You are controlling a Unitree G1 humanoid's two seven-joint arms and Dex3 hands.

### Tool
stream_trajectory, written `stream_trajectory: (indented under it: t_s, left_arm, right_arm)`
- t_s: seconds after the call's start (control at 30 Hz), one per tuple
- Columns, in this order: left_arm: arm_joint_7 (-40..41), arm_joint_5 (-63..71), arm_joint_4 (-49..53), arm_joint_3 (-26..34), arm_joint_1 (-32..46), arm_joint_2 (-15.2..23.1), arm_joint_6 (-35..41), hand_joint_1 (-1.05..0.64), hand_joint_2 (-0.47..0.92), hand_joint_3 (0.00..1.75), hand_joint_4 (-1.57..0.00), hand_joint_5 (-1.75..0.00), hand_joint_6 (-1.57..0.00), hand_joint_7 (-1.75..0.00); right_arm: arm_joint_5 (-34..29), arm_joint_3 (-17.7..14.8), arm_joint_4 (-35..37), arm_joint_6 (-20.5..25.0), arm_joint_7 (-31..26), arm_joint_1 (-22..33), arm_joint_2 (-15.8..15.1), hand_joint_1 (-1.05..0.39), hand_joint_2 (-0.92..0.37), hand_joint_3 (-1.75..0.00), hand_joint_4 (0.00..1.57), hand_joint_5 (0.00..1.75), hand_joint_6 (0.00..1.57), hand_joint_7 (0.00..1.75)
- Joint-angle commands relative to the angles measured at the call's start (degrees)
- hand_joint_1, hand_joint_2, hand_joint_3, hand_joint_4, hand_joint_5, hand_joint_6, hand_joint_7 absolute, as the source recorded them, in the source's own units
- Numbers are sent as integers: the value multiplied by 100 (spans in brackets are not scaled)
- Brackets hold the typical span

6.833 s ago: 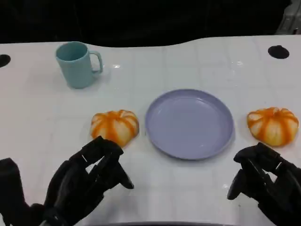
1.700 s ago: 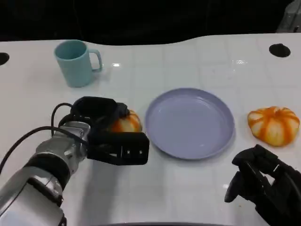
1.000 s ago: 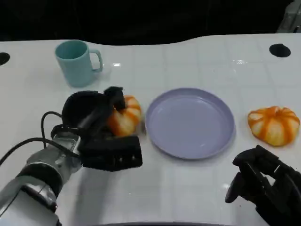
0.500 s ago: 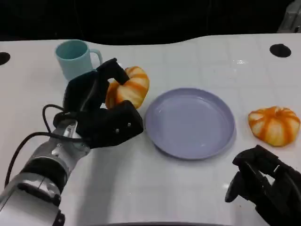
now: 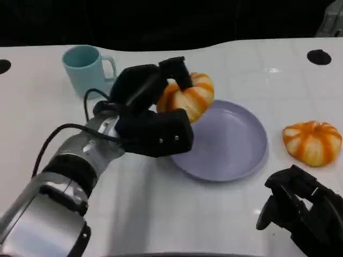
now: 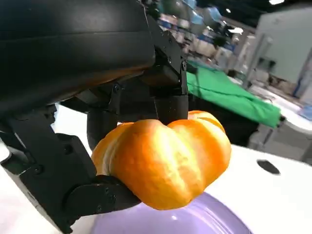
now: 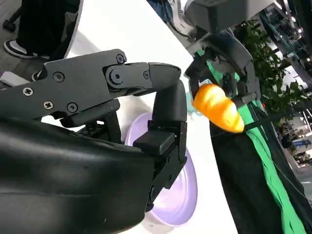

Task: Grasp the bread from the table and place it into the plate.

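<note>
Head view: left hand [image 5: 153, 115] gripping one bread [image 5: 187, 96], fingers closed around it, raised off the table [image 5: 161, 214] and over the left rim of the plate [image 5: 236, 144]. Left wrist view: same bread [image 6: 163, 163] pinched between black fingers [image 6: 168, 92], purple plate [image 6: 195, 222] just below, not touching. Second bread [image 5: 312, 142] lying right of the plate, apart from it. Cup [image 5: 86, 71] standing upright far left of the plate. Right hand [image 5: 300, 211] near the plate's right front, fingers curled in, holding nothing.
</note>
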Motion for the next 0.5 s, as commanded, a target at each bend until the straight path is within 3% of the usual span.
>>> stream_trajectory:
  t_s: [0.03, 0.3, 0.5]
  left_arm:
    - [-14, 192, 86, -176, -292, -90, 39, -14, 34, 128, -95, -175, -76, -175]
    - [-108, 550, 280, -543, -522, -371, 478, -18, 52, 102, -96, -175, -74, -175]
    - [-128, 817, 402, -837, -633, -542, 795, -19, 58, 92, -92, -175, -69, -174]
  right_arm:
    - [4, -49, -9, -96, 30, 28, -62, -45, -92, -25, 58, 174, 52, 136]
    - [41, -44, -32, -78, 54, 63, -50, -44, -92, -26, 58, 174, 52, 135]
    - [11, -21, -55, -92, 46, 85, -54, -45, -92, -25, 58, 174, 52, 136]
